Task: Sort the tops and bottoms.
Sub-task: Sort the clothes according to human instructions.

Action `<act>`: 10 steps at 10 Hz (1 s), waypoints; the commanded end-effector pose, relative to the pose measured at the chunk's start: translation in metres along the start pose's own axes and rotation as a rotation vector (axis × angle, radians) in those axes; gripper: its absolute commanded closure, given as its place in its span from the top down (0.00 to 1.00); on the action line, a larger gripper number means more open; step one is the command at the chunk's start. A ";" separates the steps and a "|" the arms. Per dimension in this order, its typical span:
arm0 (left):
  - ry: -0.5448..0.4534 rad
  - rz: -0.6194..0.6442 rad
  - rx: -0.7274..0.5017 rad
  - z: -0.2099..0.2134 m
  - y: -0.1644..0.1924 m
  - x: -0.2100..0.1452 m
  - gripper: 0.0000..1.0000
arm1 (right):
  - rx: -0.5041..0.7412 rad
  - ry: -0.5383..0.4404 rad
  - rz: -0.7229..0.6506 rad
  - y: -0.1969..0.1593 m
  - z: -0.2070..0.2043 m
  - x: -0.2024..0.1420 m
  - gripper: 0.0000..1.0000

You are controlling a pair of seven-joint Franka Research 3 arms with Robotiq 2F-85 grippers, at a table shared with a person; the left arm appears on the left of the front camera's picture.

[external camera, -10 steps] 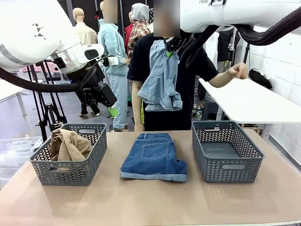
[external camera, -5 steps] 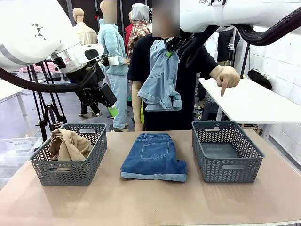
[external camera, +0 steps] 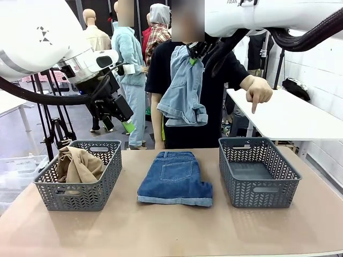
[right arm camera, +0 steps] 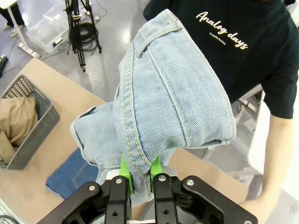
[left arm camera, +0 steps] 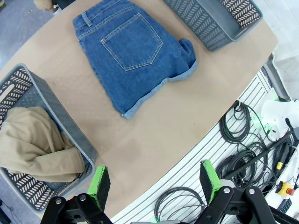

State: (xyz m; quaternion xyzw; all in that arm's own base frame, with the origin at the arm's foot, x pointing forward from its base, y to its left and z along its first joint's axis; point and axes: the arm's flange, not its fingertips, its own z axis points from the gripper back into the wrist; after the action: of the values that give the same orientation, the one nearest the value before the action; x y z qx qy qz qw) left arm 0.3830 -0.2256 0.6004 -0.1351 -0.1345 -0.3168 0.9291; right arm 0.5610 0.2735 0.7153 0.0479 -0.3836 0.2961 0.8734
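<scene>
High over the table's far edge, my right gripper (external camera: 193,58) is shut on the waistband of pale light-blue denim bottoms (external camera: 185,91), which hang in front of the person. In the right wrist view the green pads pinch a seam of this denim (right arm camera: 173,93) at the gripper (right arm camera: 139,170). Darker blue shorts (external camera: 175,178) with a back pocket lie flat mid-table, also in the left wrist view (left arm camera: 135,51). A tan top (external camera: 79,165) lies bunched in the left basket (external camera: 53,187). My left gripper (external camera: 120,115) hangs open above that basket, nothing between its fingers (left arm camera: 99,184).
An empty grey basket (external camera: 258,190) stands at the table's right. The person's hand (external camera: 257,91) points a finger down above it. A white table (external camera: 289,115) stands to the right. Cables (left arm camera: 243,126) lie on a white slatted surface beyond the table's near edge.
The person's hand has dropped from a raised fist to a finger pointing down over the right basket. Both arms and the held denim have stayed still.
</scene>
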 end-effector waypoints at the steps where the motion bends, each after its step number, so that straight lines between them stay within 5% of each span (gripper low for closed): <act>1: 0.004 -0.009 -0.001 0.002 0.000 -0.001 1.00 | -0.004 -0.010 0.000 0.000 0.005 0.001 0.00; 5: 0.004 -0.009 -0.001 0.002 0.000 -0.001 1.00 | 0.000 0.000 0.000 0.000 0.000 0.000 0.00; 10: 0.004 -0.009 -0.001 0.002 0.000 -0.001 1.00 | -0.125 0.054 -0.020 -0.024 0.104 -0.036 0.00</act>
State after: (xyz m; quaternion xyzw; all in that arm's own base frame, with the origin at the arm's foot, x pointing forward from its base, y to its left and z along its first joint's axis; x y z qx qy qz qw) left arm 0.3831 -0.2253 0.6005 -0.1352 -0.1346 -0.3166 0.9292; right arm 0.5040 0.2220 0.7738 0.0128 -0.3792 0.2755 0.8833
